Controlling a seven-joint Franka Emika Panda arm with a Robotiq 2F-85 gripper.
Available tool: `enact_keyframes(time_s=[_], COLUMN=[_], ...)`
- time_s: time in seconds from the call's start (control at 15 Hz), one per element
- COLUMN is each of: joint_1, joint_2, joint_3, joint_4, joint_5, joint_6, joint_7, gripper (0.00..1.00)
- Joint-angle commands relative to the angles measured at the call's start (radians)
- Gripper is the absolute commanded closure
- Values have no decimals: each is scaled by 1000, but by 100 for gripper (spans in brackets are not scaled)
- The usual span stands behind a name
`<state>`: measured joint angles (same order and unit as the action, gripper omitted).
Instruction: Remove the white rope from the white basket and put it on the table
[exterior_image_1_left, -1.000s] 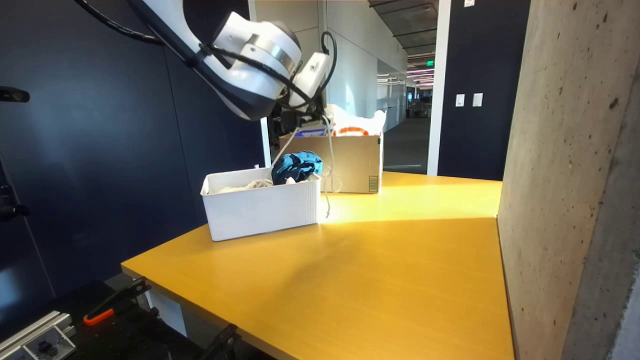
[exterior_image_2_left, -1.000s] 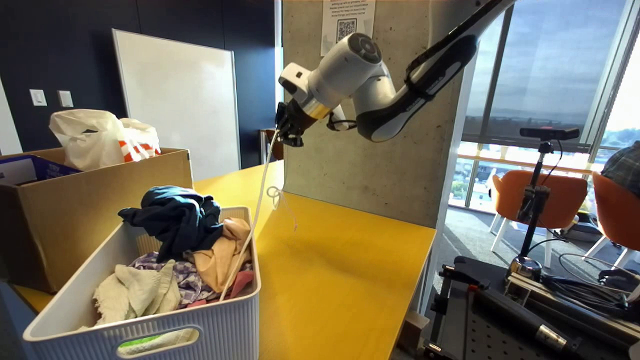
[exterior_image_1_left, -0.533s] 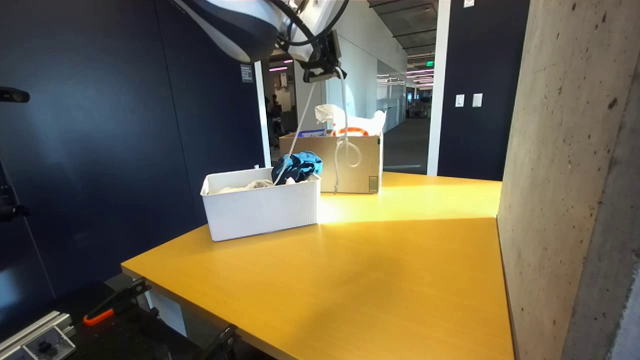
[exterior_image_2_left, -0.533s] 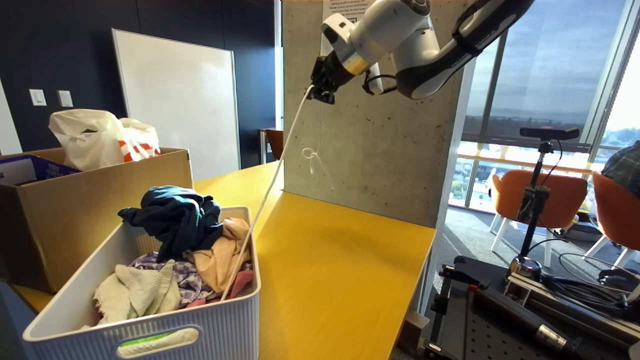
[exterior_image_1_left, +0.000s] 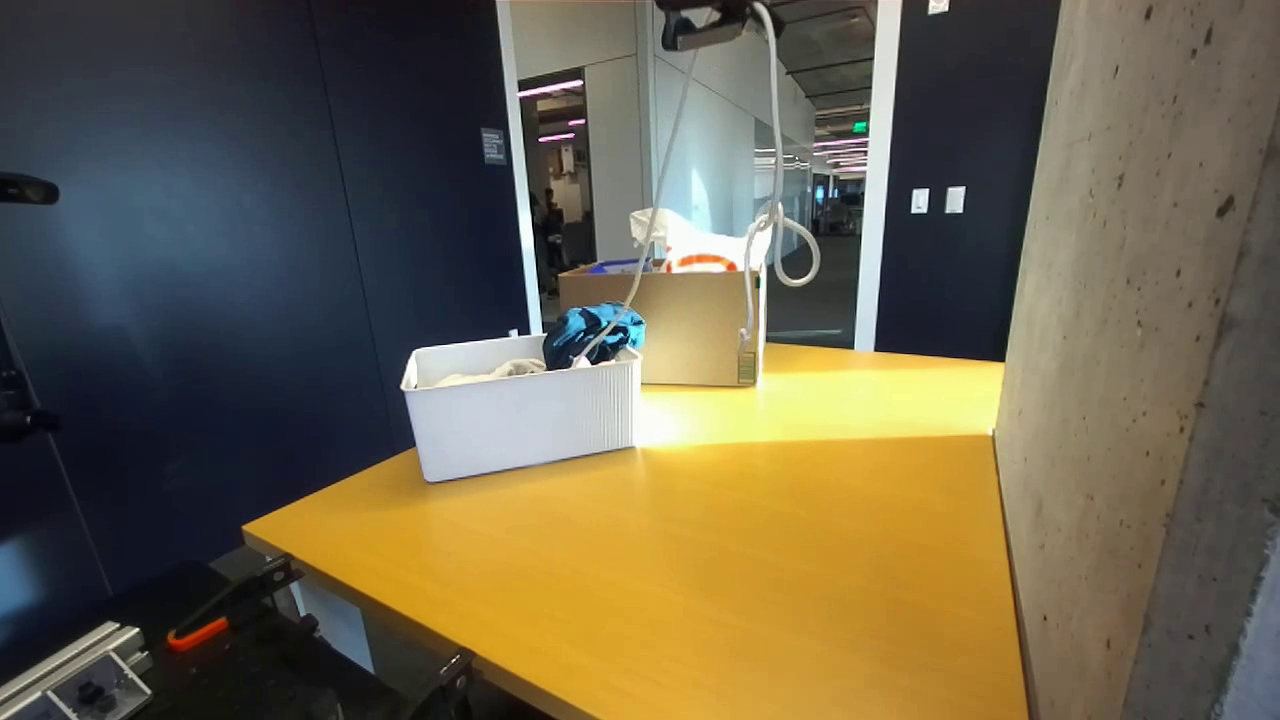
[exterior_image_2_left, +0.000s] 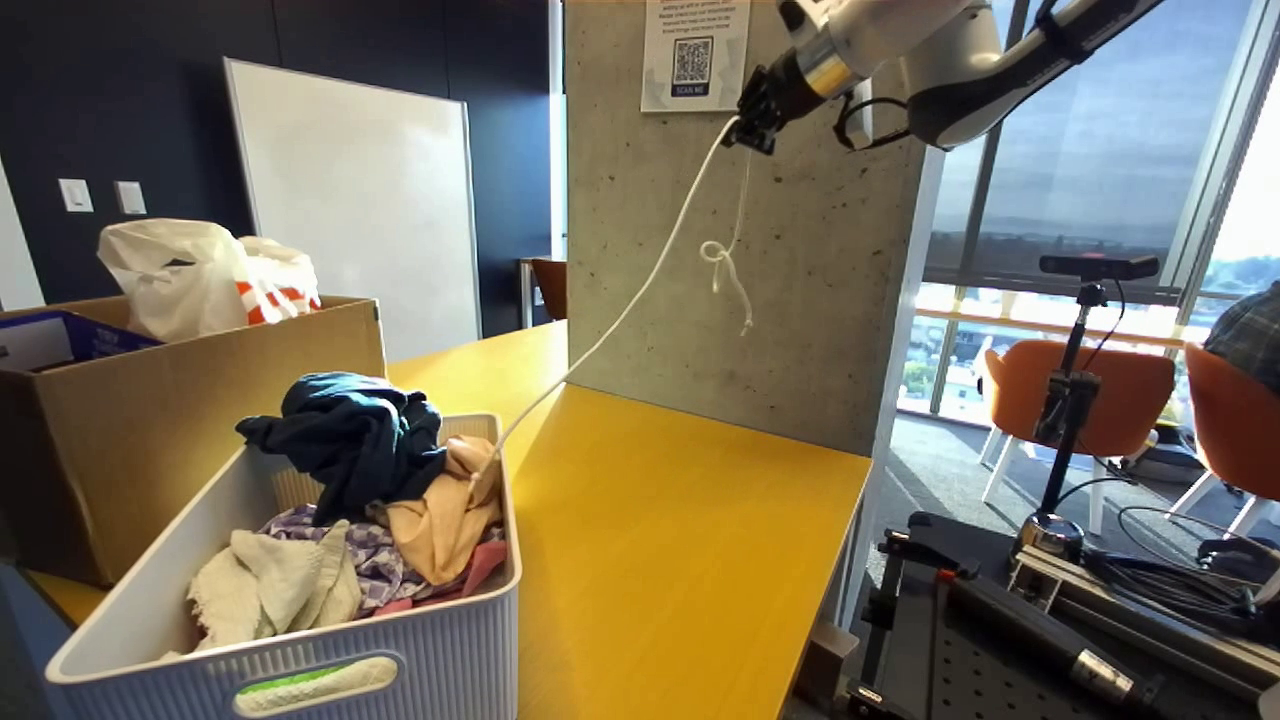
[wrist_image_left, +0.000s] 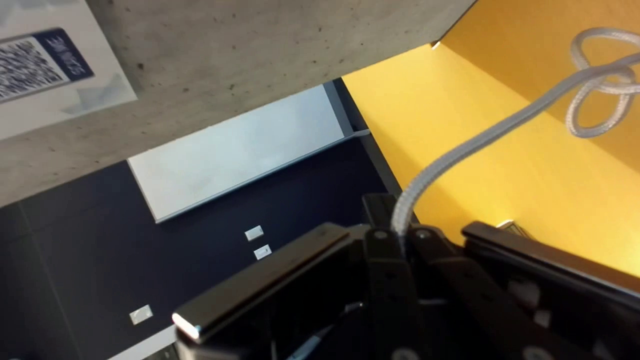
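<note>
Jaws pinched together on the thin off-white braided rope (wrist_image_left: 470, 146), your black two-fingered gripper (wrist_image_left: 401, 235) hangs high above the yellow-orange wooden table (exterior_image_1_left: 780, 540). One loosely knotted end dangles; the other stretch slopes down into the white rectangular open-topped basket (exterior_image_1_left: 520, 430), onto crumpled peach cloth (exterior_image_2_left: 437, 528). Lower too soon and that tail will probably stay inside; yank, and a snag could drag cloth out too.

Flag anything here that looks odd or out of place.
One end of the white rope dangles from the claw with a looped knot in it rather than falling straight. Dark blue cloth bulges untidily out of the white basket.
</note>
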<state>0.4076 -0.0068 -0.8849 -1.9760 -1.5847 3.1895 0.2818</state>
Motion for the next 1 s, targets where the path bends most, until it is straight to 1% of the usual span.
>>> enact_keyframes(time_s=[0.0, 0.2, 0.27, 0.4, 0.6, 0.73, 0.93], joint_1=[-18, -56, -61, -52, -17, -10, -26], joint_2=[-228, -261, -252, -188, -23, 106, 264], joint_3=[5, -4, -10, -30, -72, -79, -17], joint_4=[-113, -138, -141, -130, -97, -76, -45], joint_5=[-99, -78, -68, -57, -42, -4, 72], joint_6=[-78, -53, -44, -11, 83, 148, 211], joint_7=[13, 1, 3, 20, 72, 93, 82], gripper=[100, 100, 100, 100, 100, 100, 100])
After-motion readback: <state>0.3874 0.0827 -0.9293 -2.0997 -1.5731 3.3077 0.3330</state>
